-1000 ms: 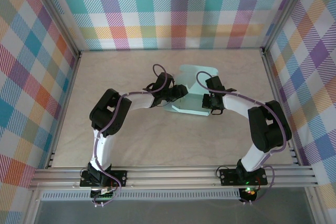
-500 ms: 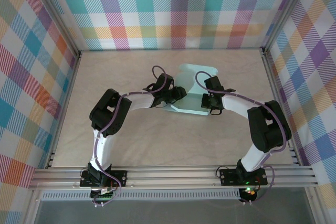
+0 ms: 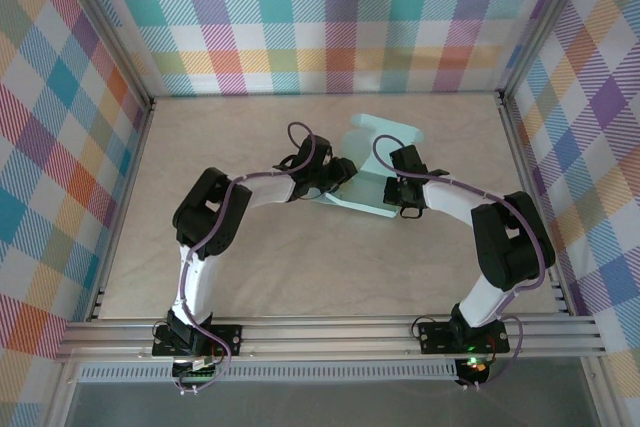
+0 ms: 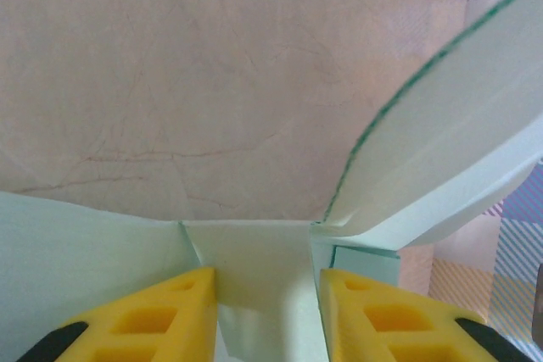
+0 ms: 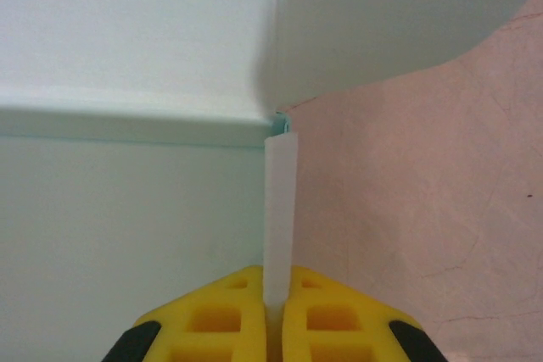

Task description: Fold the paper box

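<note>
Paper box (image 3: 372, 169) at tabletop (image 3: 300, 267) centre, 1 flap curling up. Right jaws pinch thin side flap (image 5: 281, 209); left jaws open astride corner panel (image 4: 254, 269). Risk: uneven pull tears flap, or box skids across tabletop and crease misses.

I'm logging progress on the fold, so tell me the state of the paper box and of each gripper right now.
paper box: partly folded, flaps raised, not closed up.
left gripper: open, jaws apart with a card panel between them.
right gripper: shut on a thin flap of the paper box, seen edge-on.
</note>
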{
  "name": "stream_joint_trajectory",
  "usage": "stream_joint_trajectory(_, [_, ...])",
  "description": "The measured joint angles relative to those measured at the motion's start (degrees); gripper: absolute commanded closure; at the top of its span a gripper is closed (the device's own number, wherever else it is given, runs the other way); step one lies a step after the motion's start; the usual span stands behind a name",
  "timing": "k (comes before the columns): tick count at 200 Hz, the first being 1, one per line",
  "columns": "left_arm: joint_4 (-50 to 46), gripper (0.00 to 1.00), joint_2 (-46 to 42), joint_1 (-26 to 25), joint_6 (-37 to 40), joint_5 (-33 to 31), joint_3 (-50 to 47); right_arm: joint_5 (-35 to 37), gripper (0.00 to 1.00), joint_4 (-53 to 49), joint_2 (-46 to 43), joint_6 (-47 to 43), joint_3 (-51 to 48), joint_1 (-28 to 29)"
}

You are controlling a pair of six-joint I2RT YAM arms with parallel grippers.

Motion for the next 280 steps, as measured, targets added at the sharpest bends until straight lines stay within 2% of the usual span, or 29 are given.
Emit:
stream_joint_trajectory(51, [0.98,0.58,2.45,0.5,-3.15,1.95,0.79,1.62,1.0,0.7,0.28,-0.7,-0.28,0.79])
stream_joint_trajectory(81, [1.27,0.57,2.47,0.59,-4.2,1.95,0.81,1.79,1.0,0.87,0.28,-1.42,-0.28,1.18])
stream_joint_trajectory(126, [1.62,0.69,2.84,1.27,-6.78,2.47,1.22,2.84,1.0,2.08,0.57,-2.14,-0.28,2.12])
stream_joint_trajectory(157, [1.64,0.7,3.48,1.31,-8.04,3.04,1.64,4.74,1.0,2.14,1.27,-2.14,-0.28,2.82])
stream_joint_trajectory(217, [1.18,0.5,2.69,1.29,-4.2,3.17,0.61,5.84,1.0,1.92,1.27,-2.16,-0.26,3.15])
stream_joint_trajectory(280, [-6.32,0.36,-10.1,3.02,7.96,-2.91,-4.72,3.34,1.0,0.87,1.27,-2.23,-0.11,2.58])
